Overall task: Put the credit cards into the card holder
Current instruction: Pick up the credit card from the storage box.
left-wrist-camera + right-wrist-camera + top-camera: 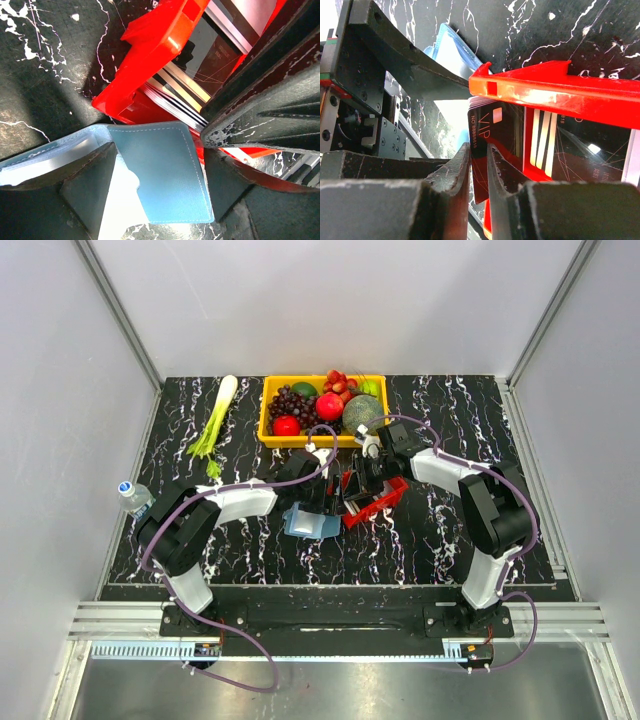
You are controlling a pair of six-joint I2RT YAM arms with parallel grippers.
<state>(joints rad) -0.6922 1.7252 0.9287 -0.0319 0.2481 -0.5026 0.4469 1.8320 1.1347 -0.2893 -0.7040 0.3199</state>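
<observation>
Marbled table (pixel 400 550), one card holder (pixel 310 523), one VIP card (pixel 479 150)

Card holder (pixel 308 524): centre frame, just left of the tray (pixel 386 507).
Credit cards (pixel 200 60): stacked in the tray.
VIP card (pixel 496 120): in front of the right gripper's (pixel 479 151) fingers.
Fruit basket (pixel 268 418): behind both, upper centre.
Leek (pixel 215 425): upper left.
Bottle (pixel 132 496): far left edge.

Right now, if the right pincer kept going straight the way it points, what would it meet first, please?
The right pincer points at a dark card. Going straight on, it would likely first meet that card, though depth is unclear.
</observation>
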